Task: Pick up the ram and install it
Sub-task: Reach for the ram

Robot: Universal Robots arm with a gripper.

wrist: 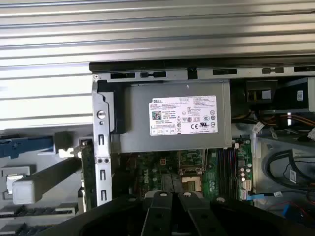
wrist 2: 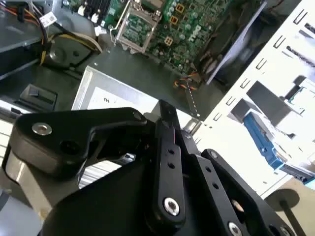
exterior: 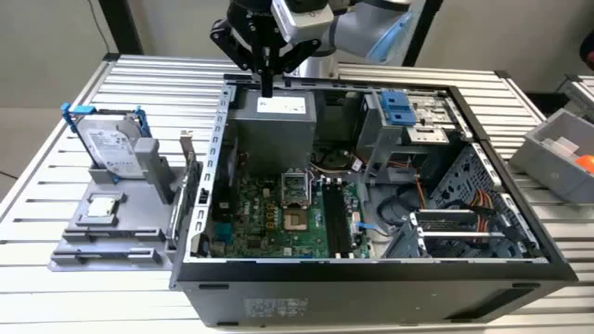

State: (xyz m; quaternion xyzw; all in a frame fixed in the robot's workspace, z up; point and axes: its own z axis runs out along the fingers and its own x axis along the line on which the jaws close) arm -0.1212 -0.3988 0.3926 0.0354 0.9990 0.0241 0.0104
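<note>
My gripper (exterior: 267, 89) hangs shut, fingers pointing down, over the back rim of the open computer case (exterior: 371, 268). It is right above the grey power supply (exterior: 277, 118) with its white label. Nothing shows between the black fingers (wrist 2: 166, 128) in the second wrist view. The gripper (wrist: 171, 195) is also in the first wrist view, with the power supply (wrist: 182, 118) beyond it. The green motherboard (exterior: 269, 219) lies inside the case, and its long black slots (exterior: 336, 223) run beside the processor socket. The ram is hidden from me.
A grey fixture (exterior: 93, 243) to the exterior view's left of the case holds a hard drive (exterior: 111, 146), a processor (exterior: 102, 207) and an upright green card (exterior: 192, 184). A grey bin (exterior: 557, 156) stands at the exterior view's right. Cables and drive cages crowd the case's right half.
</note>
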